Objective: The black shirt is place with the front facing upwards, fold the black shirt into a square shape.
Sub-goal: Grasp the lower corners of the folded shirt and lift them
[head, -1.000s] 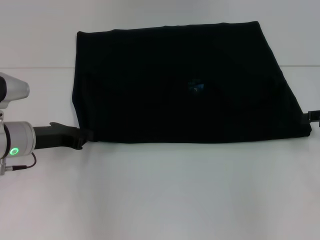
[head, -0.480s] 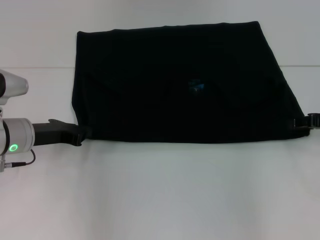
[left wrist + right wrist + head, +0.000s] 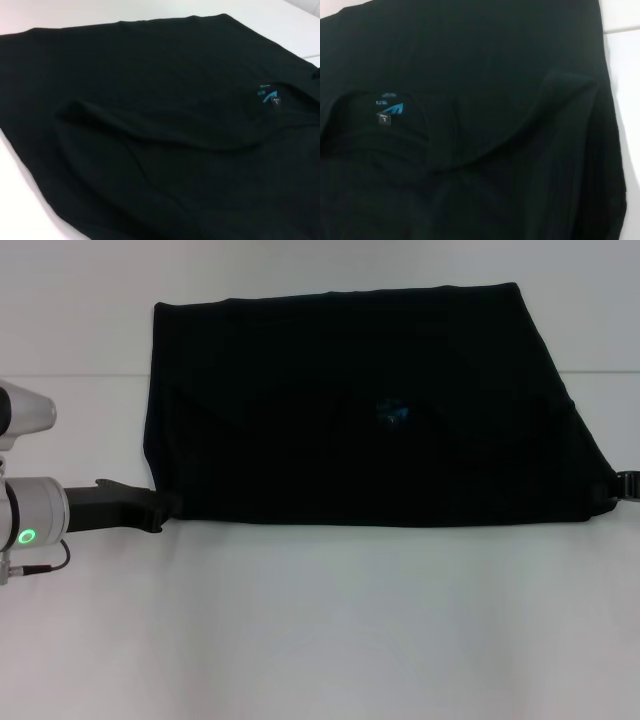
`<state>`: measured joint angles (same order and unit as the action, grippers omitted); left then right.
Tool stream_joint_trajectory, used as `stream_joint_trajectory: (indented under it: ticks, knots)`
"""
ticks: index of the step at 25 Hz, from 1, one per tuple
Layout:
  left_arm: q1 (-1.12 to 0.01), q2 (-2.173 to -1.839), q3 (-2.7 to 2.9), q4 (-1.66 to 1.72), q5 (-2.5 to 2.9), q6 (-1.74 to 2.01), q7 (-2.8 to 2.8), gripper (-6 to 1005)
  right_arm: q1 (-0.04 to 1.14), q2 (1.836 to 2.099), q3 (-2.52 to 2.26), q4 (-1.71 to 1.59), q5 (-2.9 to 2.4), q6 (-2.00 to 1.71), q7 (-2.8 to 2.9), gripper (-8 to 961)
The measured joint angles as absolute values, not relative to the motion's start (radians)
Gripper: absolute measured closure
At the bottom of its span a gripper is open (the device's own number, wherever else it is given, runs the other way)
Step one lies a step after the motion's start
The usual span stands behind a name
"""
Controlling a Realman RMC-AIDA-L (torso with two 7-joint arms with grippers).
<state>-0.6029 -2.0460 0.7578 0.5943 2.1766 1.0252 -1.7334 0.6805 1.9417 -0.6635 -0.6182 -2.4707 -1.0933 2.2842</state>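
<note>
One black shirt [image 3: 370, 405] lies folded on white counter [image 3: 330, 630], toward far side. Blue neck label [image 3: 390, 107] with dark size tab reading "L" legible in both wrist views; head view shows only blue speck. Left hand [image 3: 165, 508] at shirt's near left corner, right hand [image 3: 622, 486] at near right corner; grip state of both: cannot tell.
</note>
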Motion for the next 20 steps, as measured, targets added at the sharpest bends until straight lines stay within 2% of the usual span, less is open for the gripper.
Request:
stream_joint_trajectory:
  ticks: [3,8,14,20]
  knots:
    - [-0.603,-2.047,0.758,0.592,2.177,1.020,-1.733,989,0.677,1.942,-0.661,-0.618,-2.470,-1.093,2.276,787]
    - [-0.601,-2.050,0.758,0.592,2.177,1.009,-1.733,987,0.665,1.942,-0.654,-0.619,-2.468,-1.088,2.261,913]
    - [-0.577,-2.036,0.750,0.614,2.177,1.141,-1.782,985,0.612,1.946,-0.578,-0.643,-2.438,-1.167,2.170,913]
    - [-0.525,-2.025,0.691,0.664,2.176,1.285,-1.814,983,0.504,1.980,-0.520,-0.752,-2.361,-1.297,2.090,914]
